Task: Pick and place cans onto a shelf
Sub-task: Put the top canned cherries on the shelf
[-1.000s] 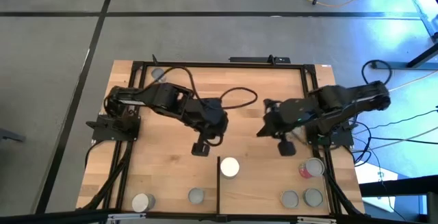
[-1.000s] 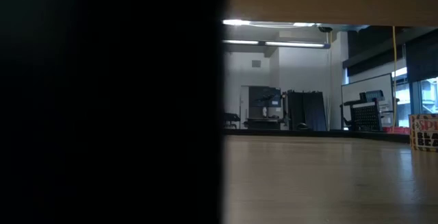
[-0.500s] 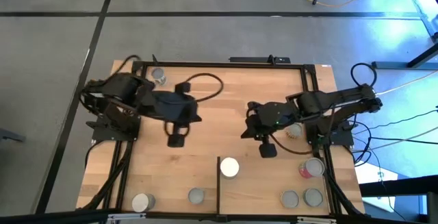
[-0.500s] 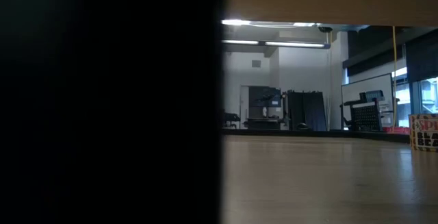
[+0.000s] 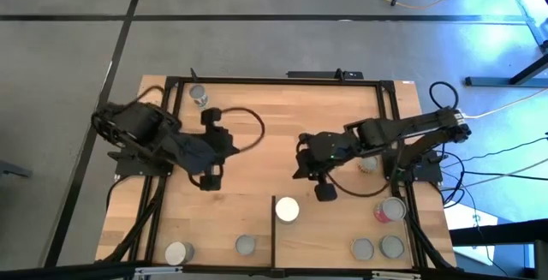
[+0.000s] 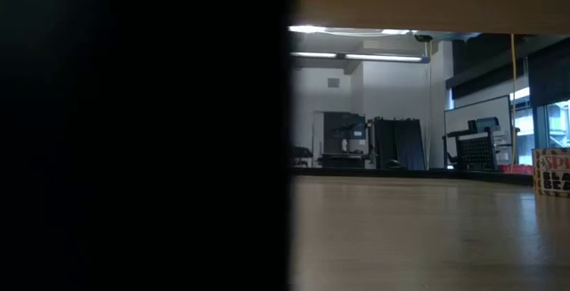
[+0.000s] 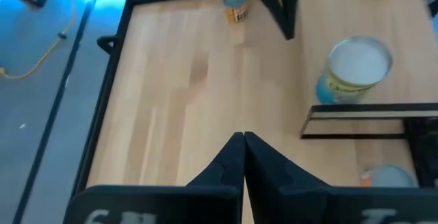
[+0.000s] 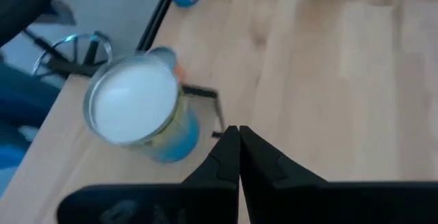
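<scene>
Two claws, both pinched fully closed and holding nothing. My left claw (image 5: 208,180) hangs over the left half of the counter (image 5: 257,126); my right claw (image 5: 324,191) is over the middle, near the white-topped can (image 5: 287,209) that stands beside a thin black strip (image 5: 273,229).

Other cans sit along the near edge: two grey-topped ones (image 5: 179,252) (image 5: 246,245) left of the strip, and another pair (image 5: 363,248) (image 5: 392,246) to the right. A red-sided can (image 5: 389,211) is at the right edge, and one more (image 5: 198,97) is in the far left corner. I can't make out the shelf for certain from above.

The right wrist view shows the white-topped can (image 8: 140,111) close ahead, upright with a labelled side. I judge these cans rigid and fairly light, but smooth and round, so they may slip or roll if tipped. I'd open wide and grip across the side wall, about mid-height.
</scene>
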Controlling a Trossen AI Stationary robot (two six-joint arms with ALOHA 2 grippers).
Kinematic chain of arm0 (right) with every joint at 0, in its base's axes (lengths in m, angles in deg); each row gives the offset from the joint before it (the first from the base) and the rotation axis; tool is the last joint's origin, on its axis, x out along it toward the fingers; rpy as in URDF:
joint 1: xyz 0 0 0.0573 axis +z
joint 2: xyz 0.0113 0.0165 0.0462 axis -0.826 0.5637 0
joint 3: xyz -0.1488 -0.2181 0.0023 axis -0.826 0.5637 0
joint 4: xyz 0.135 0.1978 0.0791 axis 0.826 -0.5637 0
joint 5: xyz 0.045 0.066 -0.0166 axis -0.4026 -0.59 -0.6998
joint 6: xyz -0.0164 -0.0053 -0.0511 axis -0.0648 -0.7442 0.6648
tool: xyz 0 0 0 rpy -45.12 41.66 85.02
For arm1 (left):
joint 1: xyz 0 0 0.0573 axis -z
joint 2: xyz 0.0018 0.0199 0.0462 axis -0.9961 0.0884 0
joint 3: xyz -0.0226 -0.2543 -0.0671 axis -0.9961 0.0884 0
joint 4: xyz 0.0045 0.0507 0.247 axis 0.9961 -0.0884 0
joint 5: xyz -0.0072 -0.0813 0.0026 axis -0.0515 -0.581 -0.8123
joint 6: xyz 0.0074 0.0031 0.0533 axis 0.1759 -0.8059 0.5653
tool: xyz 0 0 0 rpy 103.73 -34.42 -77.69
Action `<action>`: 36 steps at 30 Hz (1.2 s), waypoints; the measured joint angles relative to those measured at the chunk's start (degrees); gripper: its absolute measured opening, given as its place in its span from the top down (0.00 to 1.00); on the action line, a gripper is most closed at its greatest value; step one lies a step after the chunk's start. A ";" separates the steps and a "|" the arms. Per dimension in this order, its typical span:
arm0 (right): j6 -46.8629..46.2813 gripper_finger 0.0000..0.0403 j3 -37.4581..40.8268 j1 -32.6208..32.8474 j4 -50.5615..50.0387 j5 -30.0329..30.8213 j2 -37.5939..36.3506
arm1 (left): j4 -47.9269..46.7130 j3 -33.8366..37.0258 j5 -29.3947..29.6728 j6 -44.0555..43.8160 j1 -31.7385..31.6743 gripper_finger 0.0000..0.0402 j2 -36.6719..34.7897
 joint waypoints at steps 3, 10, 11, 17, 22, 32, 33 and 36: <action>1.25 0.99 0.00 -0.04 -0.38 -1.41 1.46 | 0.04 2.13 0.72 -1.72 0.84 1.00 -0.03; 2.63 0.99 0.00 -0.09 -1.50 -1.58 2.19 | 5.36 12.05 -5.15 -4.42 1.57 1.00 -3.17; 2.63 0.99 0.00 -0.09 -1.50 -1.58 2.19 | 8.08 13.76 -7.24 -4.28 1.55 1.00 -3.73; 3.94 0.99 -0.04 -0.09 -1.56 -1.57 3.36 | 18.23 19.66 -16.85 -2.60 1.07 1.00 -6.14; 5.21 0.99 -0.02 -0.09 -1.23 -1.62 5.75 | 18.41 20.76 -18.00 -2.84 1.09 1.00 -6.22; 8.14 0.99 0.02 -0.04 0.45 -9.11 9.16 | 18.43 20.76 -18.20 -2.82 1.07 1.00 -6.22; 8.61 0.99 0.02 -0.04 0.78 -9.58 9.12 | 18.36 20.76 -18.22 -2.82 1.09 1.00 -6.22; 9.78 0.99 0.02 -0.04 0.94 -12.13 9.06 | 18.12 20.76 -19.03 -2.82 1.07 1.00 -6.22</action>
